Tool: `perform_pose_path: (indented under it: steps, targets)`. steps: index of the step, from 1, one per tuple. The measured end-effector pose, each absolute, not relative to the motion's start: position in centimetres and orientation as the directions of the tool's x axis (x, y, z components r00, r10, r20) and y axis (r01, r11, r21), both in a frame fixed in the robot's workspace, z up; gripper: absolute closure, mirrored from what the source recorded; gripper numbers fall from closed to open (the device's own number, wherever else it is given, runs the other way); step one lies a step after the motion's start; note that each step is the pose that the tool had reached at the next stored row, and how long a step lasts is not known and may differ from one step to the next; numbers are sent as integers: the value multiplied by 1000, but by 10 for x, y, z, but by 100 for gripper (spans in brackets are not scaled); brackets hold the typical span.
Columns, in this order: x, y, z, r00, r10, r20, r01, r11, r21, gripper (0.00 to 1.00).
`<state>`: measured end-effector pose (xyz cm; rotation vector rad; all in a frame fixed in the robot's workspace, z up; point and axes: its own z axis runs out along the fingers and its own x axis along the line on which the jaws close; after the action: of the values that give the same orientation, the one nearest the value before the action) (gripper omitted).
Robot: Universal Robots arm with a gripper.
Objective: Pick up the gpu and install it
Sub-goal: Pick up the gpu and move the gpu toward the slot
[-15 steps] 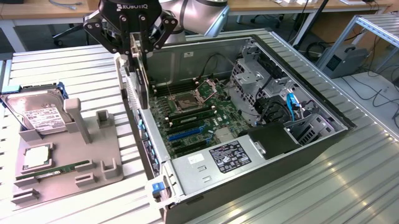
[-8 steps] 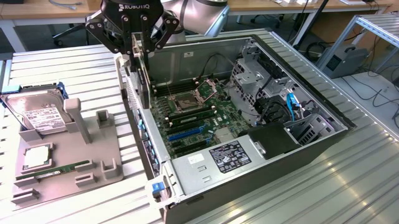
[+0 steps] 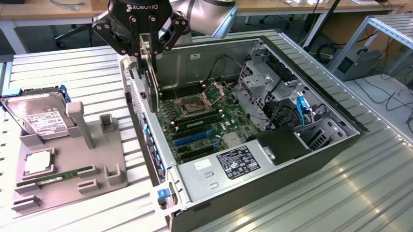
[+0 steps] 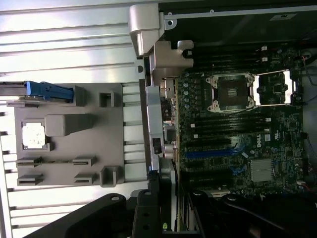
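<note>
While jaws clamp one gpu (image 3: 147,82), one case (image 3: 200,60) lies open.

The gpu (image 3: 150,87) hangs over the case (image 3: 206,58) edge — tray (image 3: 65,179) beside.

The arm (image 3: 210,14) runs out of the exterior view at twelve o'clock. The gpu (image 3: 150,84) hangs edge-on, so its face cannot be made out, and its upper edge is hidden between the fingers (image 3: 171,37). Whether its lower end touches the case (image 3: 277,188) cannot be told. The case's near corner is cut off at six o'clock. Print on the drive (image 3: 40,121) at nine o'clock and on the label (image 3: 237,162) at five o'clock is too small to read.
</note>
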<state>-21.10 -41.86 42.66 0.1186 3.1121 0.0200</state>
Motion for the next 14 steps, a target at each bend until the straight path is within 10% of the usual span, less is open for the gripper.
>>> perform_pose_path:
  steps: [14]
  targets:
    - [-202,-419,425,-997,76,-27,76,997,14,73]
